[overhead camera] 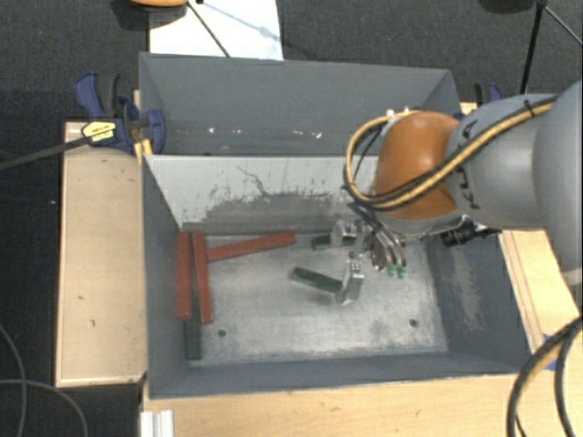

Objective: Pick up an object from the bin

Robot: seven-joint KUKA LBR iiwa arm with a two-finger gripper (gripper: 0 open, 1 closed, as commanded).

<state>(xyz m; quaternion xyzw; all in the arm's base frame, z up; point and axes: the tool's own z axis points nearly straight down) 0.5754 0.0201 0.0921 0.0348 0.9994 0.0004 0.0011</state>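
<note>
Pincer [350, 286] beside the dark green bar [312, 279], opening we cannot tell; we should centre it across the bar before closing.

bin [301, 107]: grey | long bars [250, 247]: red-brown | small flat block [314, 280]: dark green | wrist cover [414, 176]: orange

Grey arm [528, 167], orange cover [414, 167], yellow cables [401, 203]

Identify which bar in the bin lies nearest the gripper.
The short dark green bar mid-bin, just left of the gripper; the red bars lie farther off toward the left wall.
</note>
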